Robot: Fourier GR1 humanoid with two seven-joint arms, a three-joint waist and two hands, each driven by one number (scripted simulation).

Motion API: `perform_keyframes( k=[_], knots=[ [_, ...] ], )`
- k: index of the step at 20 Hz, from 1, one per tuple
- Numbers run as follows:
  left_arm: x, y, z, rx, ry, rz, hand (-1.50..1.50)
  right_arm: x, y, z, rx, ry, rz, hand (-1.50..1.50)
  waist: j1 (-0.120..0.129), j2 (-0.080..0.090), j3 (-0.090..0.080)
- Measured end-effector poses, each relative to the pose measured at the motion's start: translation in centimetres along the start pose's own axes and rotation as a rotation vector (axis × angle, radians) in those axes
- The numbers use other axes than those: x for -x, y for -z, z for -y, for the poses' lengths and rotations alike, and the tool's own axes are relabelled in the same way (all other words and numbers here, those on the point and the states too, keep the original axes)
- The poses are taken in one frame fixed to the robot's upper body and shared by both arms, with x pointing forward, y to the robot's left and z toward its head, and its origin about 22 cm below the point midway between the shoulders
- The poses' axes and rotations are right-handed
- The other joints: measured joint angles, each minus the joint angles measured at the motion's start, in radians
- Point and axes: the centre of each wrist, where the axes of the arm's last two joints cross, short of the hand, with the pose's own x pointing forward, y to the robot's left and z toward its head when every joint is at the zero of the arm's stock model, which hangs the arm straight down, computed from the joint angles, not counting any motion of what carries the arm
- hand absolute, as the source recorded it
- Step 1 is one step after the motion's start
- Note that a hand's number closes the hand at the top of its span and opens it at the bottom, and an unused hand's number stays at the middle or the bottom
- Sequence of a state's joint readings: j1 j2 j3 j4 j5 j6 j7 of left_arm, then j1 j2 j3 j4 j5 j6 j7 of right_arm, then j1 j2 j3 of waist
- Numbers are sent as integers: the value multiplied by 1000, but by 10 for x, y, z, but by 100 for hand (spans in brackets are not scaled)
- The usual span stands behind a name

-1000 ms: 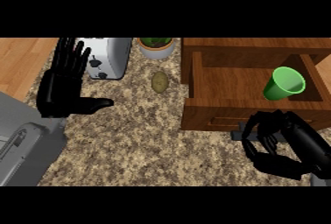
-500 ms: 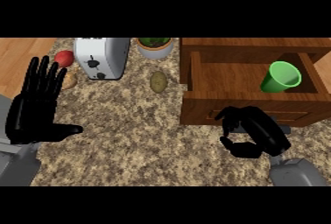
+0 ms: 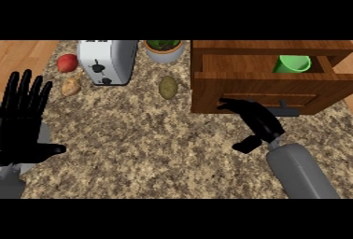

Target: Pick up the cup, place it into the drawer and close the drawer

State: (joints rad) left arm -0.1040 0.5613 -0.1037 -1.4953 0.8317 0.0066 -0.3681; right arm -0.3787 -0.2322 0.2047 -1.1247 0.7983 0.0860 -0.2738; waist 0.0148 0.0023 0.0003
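While the green cup [image 3: 295, 64] lies inside the open wooden drawer [image 3: 265, 88], the right hand [image 3: 254, 119] touches the drawer's front with straight fingers; the left hand [image 3: 24, 122], spread, rests far left of the drawer.

Right hand [image 3: 254, 119]: fingers extended, tips against the front panel of the wooden drawer [image 3: 265, 91] beside its handle, thumb hanging below; its grey forearm rises from below the drawer's right half. Left hand [image 3: 24, 121]: open and upright, fingers spread, thumb out, resting well to the left of the drawer.
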Motion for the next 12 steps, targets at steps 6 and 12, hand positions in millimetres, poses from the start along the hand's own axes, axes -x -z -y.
perform_keyframes(
  k=[6,12],
  knots=[
    [0,-4,-8,9,-8,0,-150,20,35,5,-2,15,-12,-150,4,-1,-2],
    [0,-5,-17,24,-25,-6,-150,39,56,27,-13,67,9,-150,14,-2,-3]
  ],
)
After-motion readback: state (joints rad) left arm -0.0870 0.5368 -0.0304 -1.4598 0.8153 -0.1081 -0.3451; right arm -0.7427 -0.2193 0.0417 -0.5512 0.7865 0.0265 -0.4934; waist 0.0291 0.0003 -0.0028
